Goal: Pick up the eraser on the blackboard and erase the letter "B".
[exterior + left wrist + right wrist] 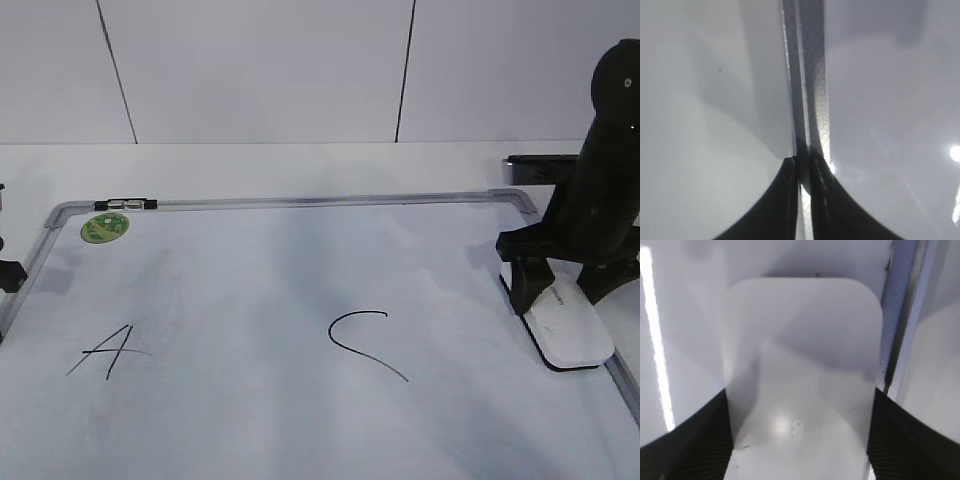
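The white eraser [572, 328] lies at the right edge of the blackboard [300, 201], next to its grey frame. My right gripper [562, 295] is down over the eraser's rear end with a black finger against each long side. In the right wrist view the eraser [800, 355] fills the space between the fingers [800, 440]. No letter "B" shows; the board between the "A" [108, 352] and the "C" [362, 342] carries only faint smudges. My left gripper [804, 167] is shut, just above the board's left frame [810, 75], and barely shows at the exterior view's left edge [6, 275].
A round green sticker [104, 228] sits in the board's far left corner beside a small clip on the frame. The board's right frame [900, 330] runs just beside the eraser. A white wall stands behind the table.
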